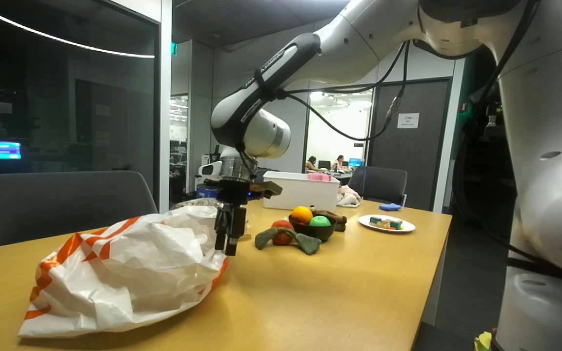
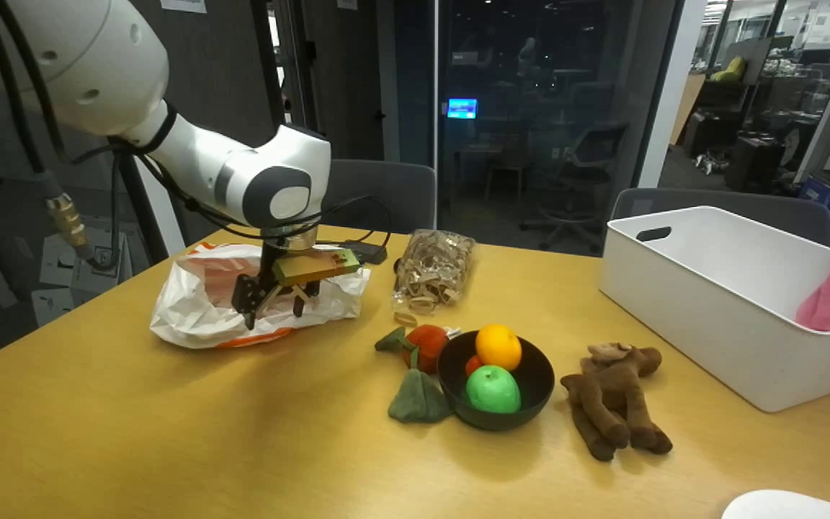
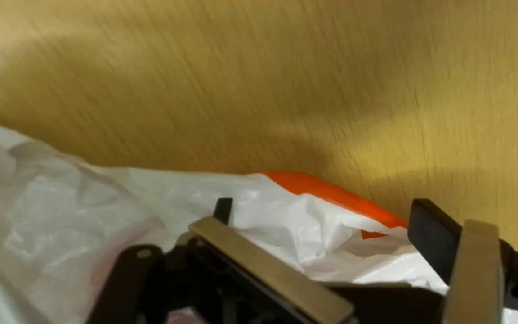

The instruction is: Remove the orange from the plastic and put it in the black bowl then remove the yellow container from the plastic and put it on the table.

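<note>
The white plastic bag with orange stripes (image 1: pixel 130 273) lies crumpled on the table. Its open mouth shows in an exterior view (image 2: pixel 192 317), and its edge with an orange stripe in the wrist view (image 3: pixel 295 234). My gripper (image 1: pixel 226 247) points down at the bag's edge; it also shows in an exterior view (image 2: pixel 274 311). In the wrist view its fingers (image 3: pixel 326 220) are wide apart with nothing held between them. The orange (image 2: pixel 498 347) sits in the black bowl (image 2: pixel 491 422) with a green fruit (image 2: pixel 493 389). The yellow container does not show; the bag's inside is mostly hidden.
A red vegetable with green leaves (image 2: pixel 426 347) lies against the bowl. A brown plush toy (image 2: pixel 613 400), a white bin (image 2: pixel 703 310) and a clear bag of brown pieces (image 2: pixel 435 268) are on the table (image 1: pixel 320 292). A white plate (image 1: pixel 386 223) holds small blocks.
</note>
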